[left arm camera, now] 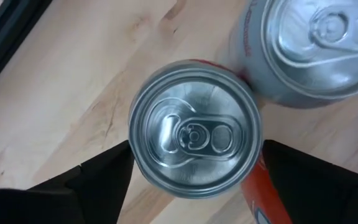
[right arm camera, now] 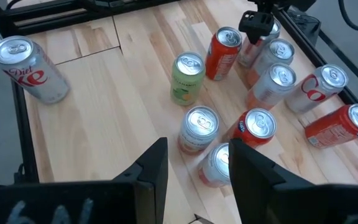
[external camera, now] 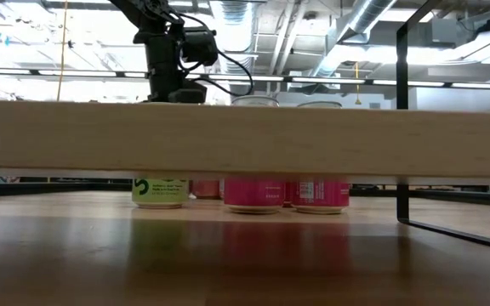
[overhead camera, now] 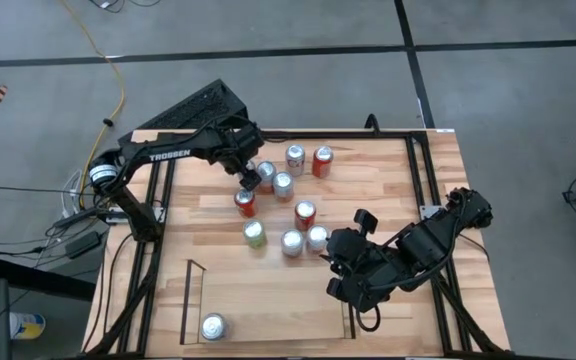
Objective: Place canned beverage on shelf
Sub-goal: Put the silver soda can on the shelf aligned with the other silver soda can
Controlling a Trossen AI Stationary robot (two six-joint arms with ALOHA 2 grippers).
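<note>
At frame centre in the high view, the wooden table (overhead camera: 368,180) carries a cluster of cans. The shelf (overhead camera: 268,300), lower centre, holds one silver can (overhead camera: 213,326). The left hand (overhead camera: 249,182) straddles a red can (left arm camera: 194,129) with fingers spread wide, not gripping. The right hand (right arm camera: 194,171), lower right, idles partly open and empty.

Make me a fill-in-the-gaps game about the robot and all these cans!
1. The left pincer hangs over a can whose side is ____.
2. The shelf holds ____ can.
3. That silver can on the shelf stands ____.
4. The right pincer holds ____.

Missing words: red; one; upright; nothing
</note>
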